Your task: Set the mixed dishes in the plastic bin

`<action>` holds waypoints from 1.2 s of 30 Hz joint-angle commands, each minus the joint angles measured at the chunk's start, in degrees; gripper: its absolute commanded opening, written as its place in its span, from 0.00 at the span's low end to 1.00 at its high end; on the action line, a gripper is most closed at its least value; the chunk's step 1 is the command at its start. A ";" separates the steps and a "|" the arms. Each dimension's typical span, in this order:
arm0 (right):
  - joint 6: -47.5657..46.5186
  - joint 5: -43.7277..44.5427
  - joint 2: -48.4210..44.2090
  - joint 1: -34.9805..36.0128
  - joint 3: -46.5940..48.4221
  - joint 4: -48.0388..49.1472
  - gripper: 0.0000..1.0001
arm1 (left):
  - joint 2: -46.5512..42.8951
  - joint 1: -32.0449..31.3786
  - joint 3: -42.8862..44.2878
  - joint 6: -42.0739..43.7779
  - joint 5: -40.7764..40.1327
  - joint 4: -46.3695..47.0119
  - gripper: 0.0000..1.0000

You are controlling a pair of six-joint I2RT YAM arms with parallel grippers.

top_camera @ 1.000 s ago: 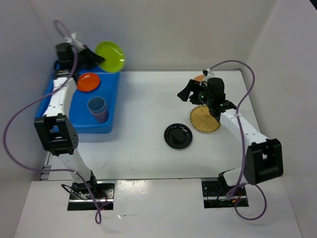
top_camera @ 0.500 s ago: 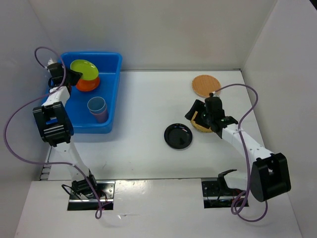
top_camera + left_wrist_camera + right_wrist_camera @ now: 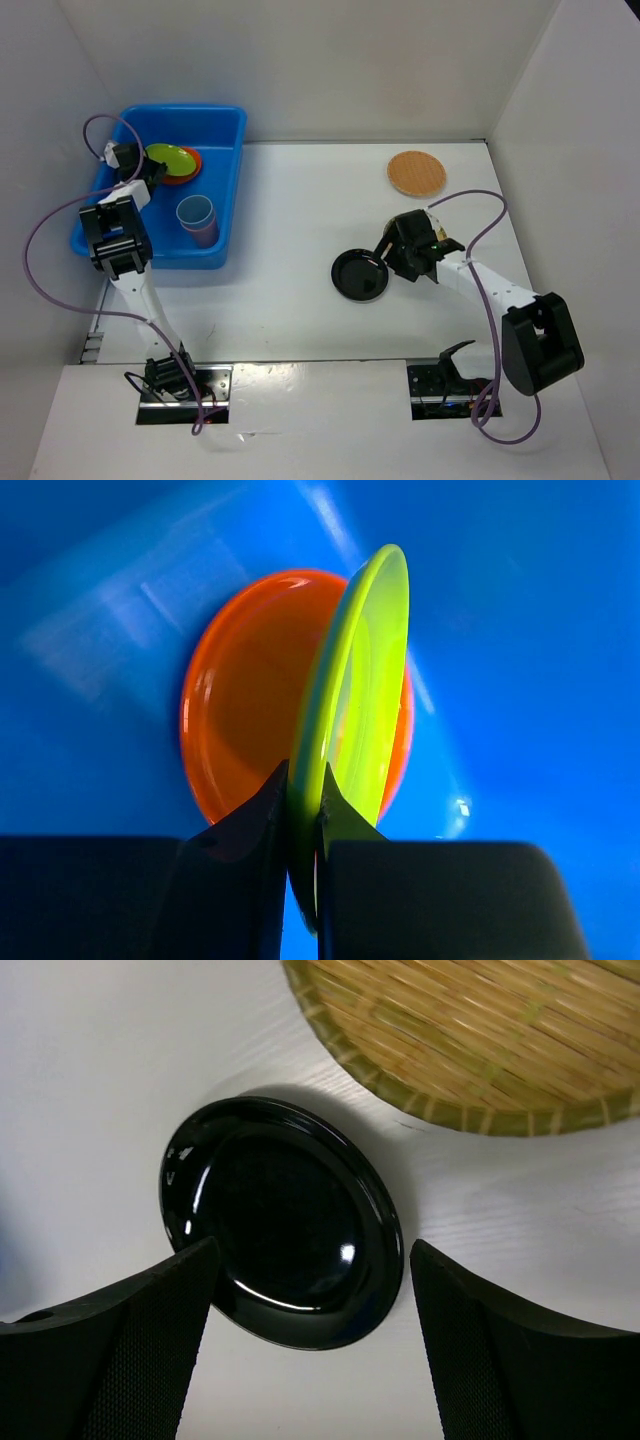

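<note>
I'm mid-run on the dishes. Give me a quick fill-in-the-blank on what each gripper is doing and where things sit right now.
1. The left gripper is shut on the rim of the ____.
2. The orange plate lies inside the ____.
3. The right gripper hangs open over the ____.
4. The far woven disc lies on the ____.

Missing words: green plate; bin; black plate; table.
</note>
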 commanded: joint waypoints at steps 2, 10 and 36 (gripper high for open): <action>4.66 3.90 -0.34 1.42 0.39 -5.18 0.81 | 2.18 -0.50 2.92 -1.14 -0.01 1.85 0.07; 8.44 5.57 -5.09 1.95 -3.57 -7.19 0.81 | 2.72 -1.02 4.95 3.16 1.41 -2.89 0.61; 1.06 2.94 9.49 4.15 -2.43 0.27 0.28 | -41.04 -2.69 -10.87 16.79 7.43 1.14 0.99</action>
